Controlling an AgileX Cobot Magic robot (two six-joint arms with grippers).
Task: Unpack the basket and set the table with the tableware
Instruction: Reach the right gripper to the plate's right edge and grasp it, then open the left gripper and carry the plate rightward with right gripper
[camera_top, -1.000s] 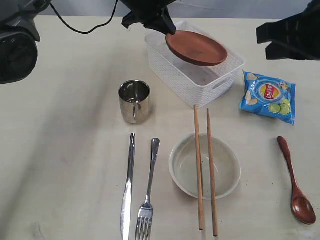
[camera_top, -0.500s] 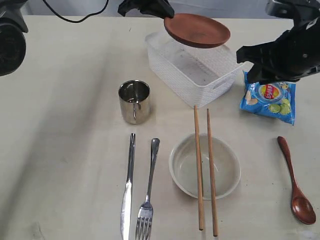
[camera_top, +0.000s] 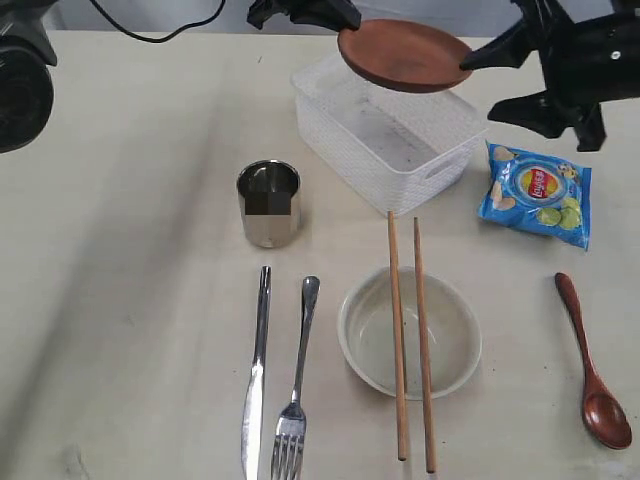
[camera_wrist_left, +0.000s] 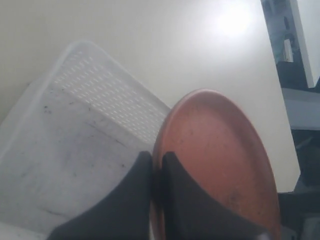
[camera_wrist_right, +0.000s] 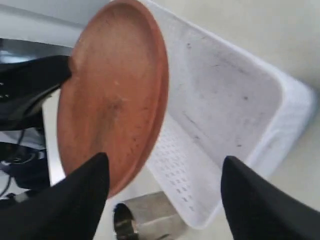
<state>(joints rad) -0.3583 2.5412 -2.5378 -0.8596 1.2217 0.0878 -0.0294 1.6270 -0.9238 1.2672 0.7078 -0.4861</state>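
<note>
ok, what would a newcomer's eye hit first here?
The brown plate, held in the air above the white basket, pinched at its rim by the left gripper while the right gripper stands open at its opposite edge. Next, the two chopsticks lying across the off-white bowl, low in the exterior view.

A pale grey wall (camera_top: 180, 12) stands behind the cream-beige table (camera_top: 130, 300).

The brown plate (camera_top: 405, 55) hides the basket's (camera_top: 385, 140) far rim. The left gripper (camera_top: 340, 18) runs off the exterior view's top edge — only its fingertips show. The knife (camera_top: 256, 385) and fork (camera_top: 297, 385) are clipped at the bottom edge; a blurred patch covers the steel cup's (camera_top: 268, 205) side.
</note>
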